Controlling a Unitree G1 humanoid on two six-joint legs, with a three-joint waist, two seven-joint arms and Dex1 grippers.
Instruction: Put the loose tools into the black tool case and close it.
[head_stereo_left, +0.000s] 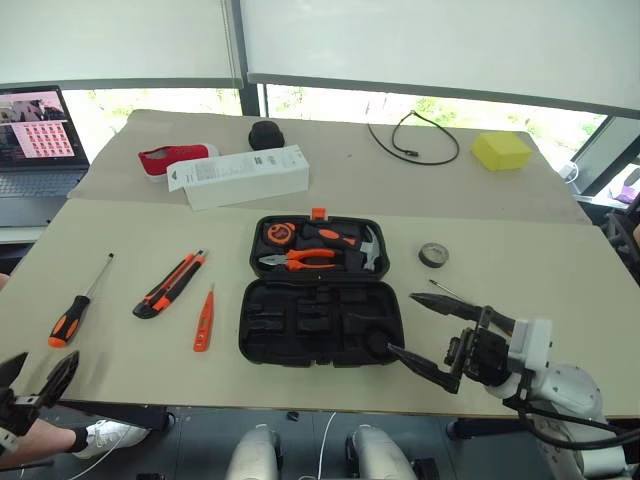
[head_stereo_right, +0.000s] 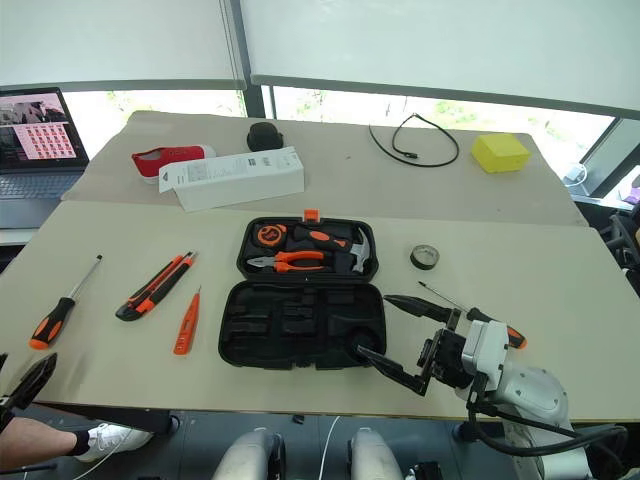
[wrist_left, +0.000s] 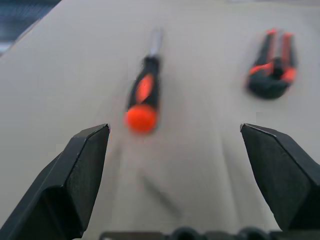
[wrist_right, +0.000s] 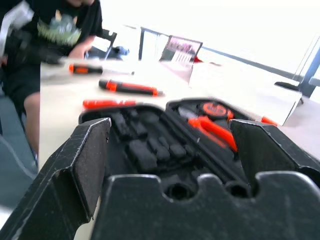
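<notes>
Near the front right corner of the black tool case (head_stereo_left: 320, 292), the right gripper (head_stereo_left: 430, 335) has its fingers spread wide and holds nothing. A second screwdriver (head_stereo_right: 470, 312) lies just behind it, and the tape roll (head_stereo_left: 433, 255) sits farther back. The case lies open on the table (head_stereo_left: 560, 260). Far left, the left gripper (head_stereo_left: 35, 382) is wide open too. Its wrist view shows the screwdriver (wrist_left: 144, 92) and utility knife (wrist_left: 272, 70) ahead. The tester pen (head_stereo_left: 204, 318) lies left of the case. From the right wrist, a person (wrist_right: 47, 35) shows beyond the table.

No text or label is legible anywhere.
</notes>
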